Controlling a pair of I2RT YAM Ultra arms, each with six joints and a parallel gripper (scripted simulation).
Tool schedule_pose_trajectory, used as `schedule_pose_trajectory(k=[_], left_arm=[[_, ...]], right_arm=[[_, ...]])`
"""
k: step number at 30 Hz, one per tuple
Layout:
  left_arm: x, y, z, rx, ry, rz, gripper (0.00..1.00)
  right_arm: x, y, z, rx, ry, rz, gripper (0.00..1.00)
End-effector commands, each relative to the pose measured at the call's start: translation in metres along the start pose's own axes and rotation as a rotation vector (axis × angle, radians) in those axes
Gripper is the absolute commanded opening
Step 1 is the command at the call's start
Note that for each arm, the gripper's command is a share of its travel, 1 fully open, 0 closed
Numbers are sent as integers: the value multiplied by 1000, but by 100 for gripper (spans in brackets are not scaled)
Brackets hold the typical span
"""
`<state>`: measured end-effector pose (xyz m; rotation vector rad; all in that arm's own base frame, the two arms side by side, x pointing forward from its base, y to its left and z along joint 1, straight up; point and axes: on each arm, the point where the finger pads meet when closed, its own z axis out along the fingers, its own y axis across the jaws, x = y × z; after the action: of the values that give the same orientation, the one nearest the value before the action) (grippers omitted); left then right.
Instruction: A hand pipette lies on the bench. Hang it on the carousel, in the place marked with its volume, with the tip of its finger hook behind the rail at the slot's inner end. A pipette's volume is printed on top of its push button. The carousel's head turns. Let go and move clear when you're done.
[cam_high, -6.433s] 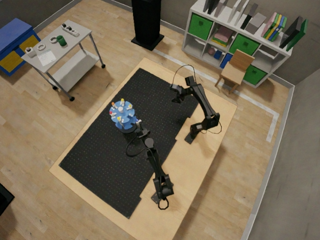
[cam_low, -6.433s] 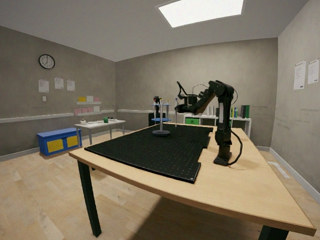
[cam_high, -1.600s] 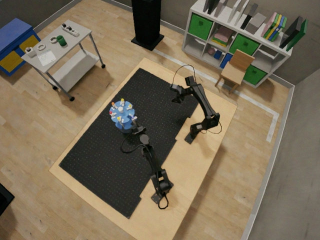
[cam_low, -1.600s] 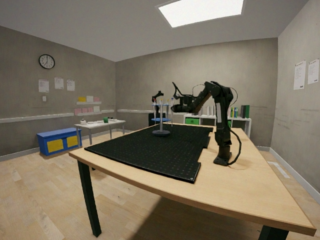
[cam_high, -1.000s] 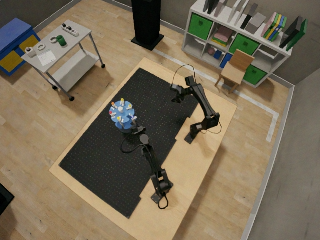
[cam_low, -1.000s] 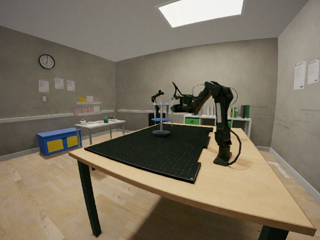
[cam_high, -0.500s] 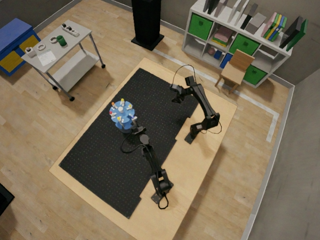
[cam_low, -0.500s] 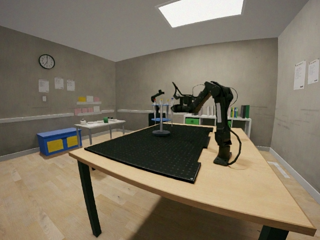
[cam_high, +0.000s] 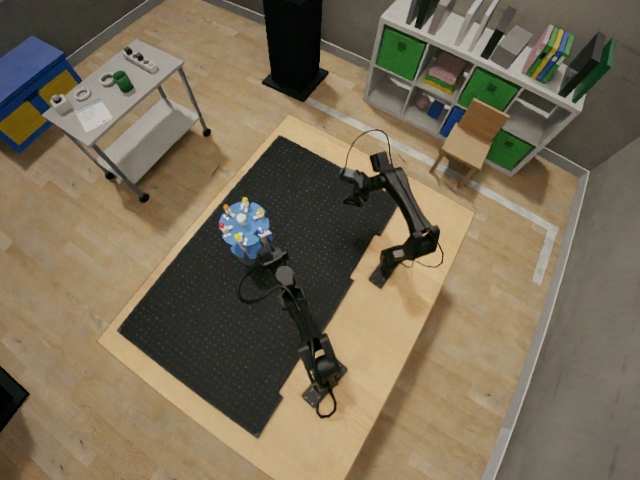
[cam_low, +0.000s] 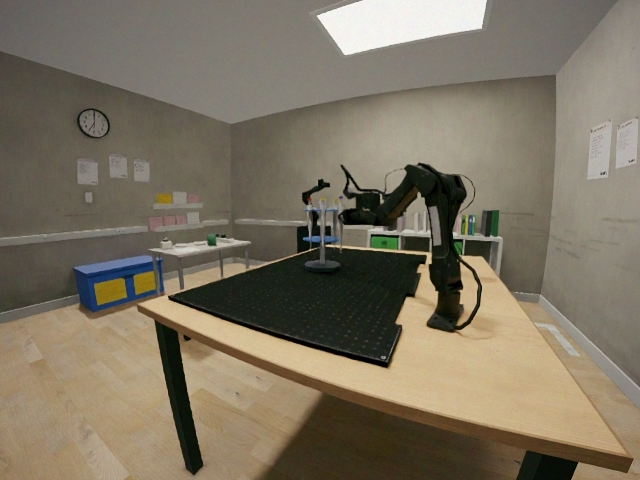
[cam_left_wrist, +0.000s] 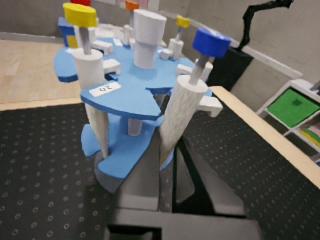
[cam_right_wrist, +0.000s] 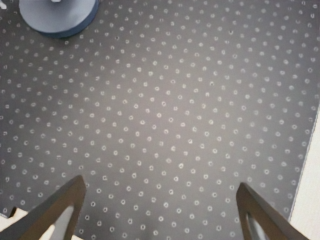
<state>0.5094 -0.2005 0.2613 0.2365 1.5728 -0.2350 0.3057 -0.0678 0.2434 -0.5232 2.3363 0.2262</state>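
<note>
Two black robot arms are sharing one table (cam_high: 372, 320) (cam_low: 480, 377), where a single blue carousel (cam_high: 250, 225) (cam_low: 322, 267) (cam_left_wrist: 135, 97) is standing on a dark perforated mat (cam_high: 310, 196) (cam_low: 289, 299) (cam_right_wrist: 160, 100), its two blue discs stacked around one post. Six pipettes are showing from above: three yellow-topped pipettes (cam_high: 238, 237) (cam_left_wrist: 89, 67), one red-topped pipette (cam_high: 222, 226), one orange-topped pipette (cam_high: 226, 208) and one blue-topped pipette (cam_high: 263, 233) (cam_low: 340, 206) (cam_left_wrist: 182, 107), the last being the one in hand. The blue-topped pipette is pointing tip down and button up, its long axis leaning off upright in the left wrist view, with its finger hook (cam_left_wrist: 210, 105) jutting to the right there. It is being held at the carousel's edge, beside an open slot in the upper disc; whether its hook is meeting the rail, one cannot tell. Its body is rising above the left claw (cam_high: 265, 243) (cam_low: 345, 217) (cam_left_wrist: 170, 135), its lower end sitting between the fingers, which are closing narrowly on it. The right claw (cam_high: 353, 199) (cam_right_wrist: 160, 184) is standing wide open over the mat, holding nothing, well apart from the pipette.
</note>
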Motion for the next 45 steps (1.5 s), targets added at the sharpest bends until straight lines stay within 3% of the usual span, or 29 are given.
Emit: schedule_pose_trajectory(k=[1, 7, 45], left_arm=[[-13, 5, 7, 2, -24, 7, 12], [-33, 2, 4, 9, -73, 3, 12], [-33, 3, 4, 4, -72, 3, 12]], right_arm=[[-8, -3, -5, 12, -32, -18, 100], [-8, -3, -5, 12, -32, -18, 100], [-8, -3, -5, 12, -32, -18, 100]])
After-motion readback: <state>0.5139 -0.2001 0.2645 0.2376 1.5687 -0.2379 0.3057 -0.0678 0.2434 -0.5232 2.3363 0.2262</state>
